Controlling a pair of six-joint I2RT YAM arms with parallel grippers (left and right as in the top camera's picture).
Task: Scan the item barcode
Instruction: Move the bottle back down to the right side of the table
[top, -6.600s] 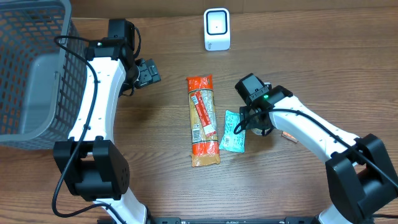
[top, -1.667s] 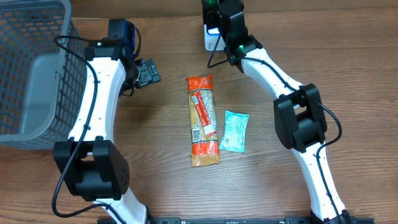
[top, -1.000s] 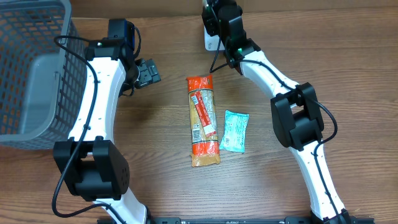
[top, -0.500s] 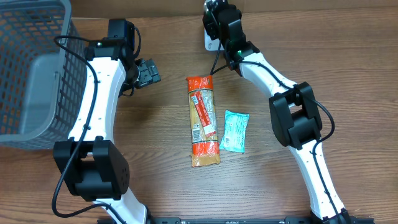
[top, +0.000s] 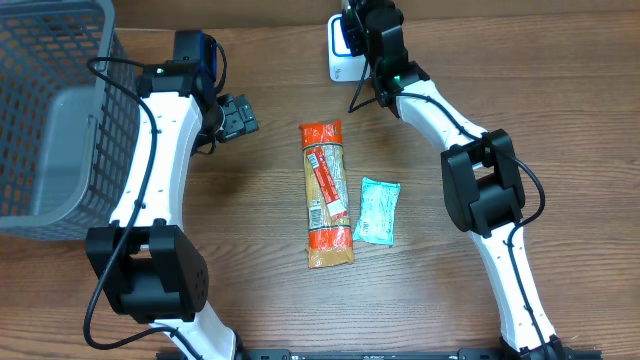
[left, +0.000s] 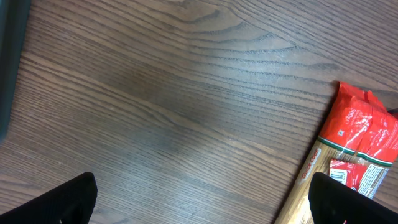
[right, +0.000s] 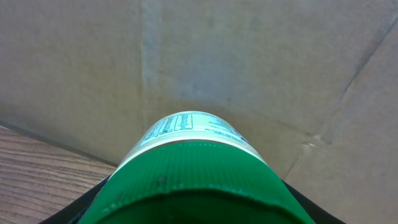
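At the far edge of the desk (top: 250, 250), the right end effector (right: 194, 204) has its 2 fingers partly closed around a green-lidded jar (right: 189, 134), held just beside the white scanner (top: 341, 60). The left end effector (top: 238, 118) is spread wide and empty, hovering near a red packet (left: 360, 149). Risks: the jar's label appears to face a cardboard wall (right: 249, 50), so the scanner may miss the barcode. Turning the jar could knock the scanner.

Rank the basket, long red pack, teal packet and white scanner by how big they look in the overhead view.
1. basket, largest by far.
2. long red pack.
3. teal packet and white scanner: about alike, and the scanner is partly covered, so I won't rank them.
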